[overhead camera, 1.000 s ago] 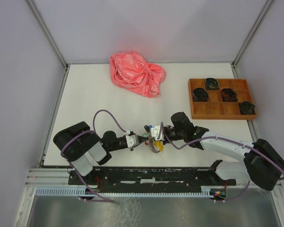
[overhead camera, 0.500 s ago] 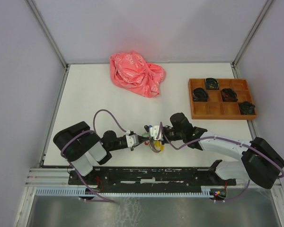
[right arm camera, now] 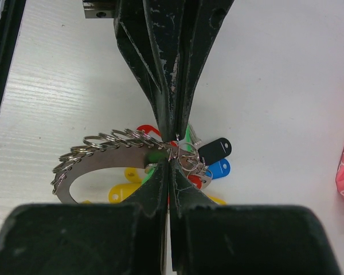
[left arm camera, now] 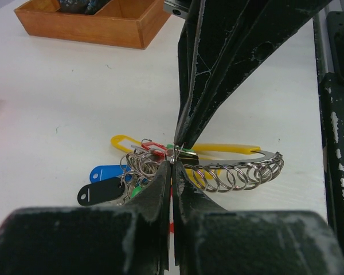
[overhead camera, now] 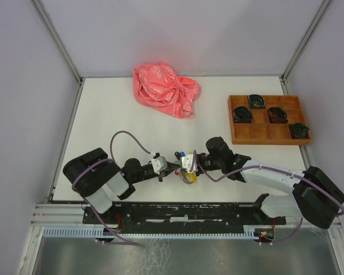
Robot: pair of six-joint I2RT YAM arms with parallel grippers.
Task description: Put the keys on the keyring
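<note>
The keyring (left arm camera: 268,155) is silver, with a yellow tag (left arm camera: 229,148), blue tag (left arm camera: 106,172) and black tag (left arm camera: 100,192).

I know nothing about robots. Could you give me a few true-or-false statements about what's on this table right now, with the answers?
1. The left claw and right claw are both closed, tips meeting at the key bunch. True.
2. The pink bag lies inside the wooden tray. False: it lies on the table, apart from the tray.
3. The bunch includes a black tag and a blue tag. True.
4. The tray is empty. False: four compartments hold dark objects.
</note>
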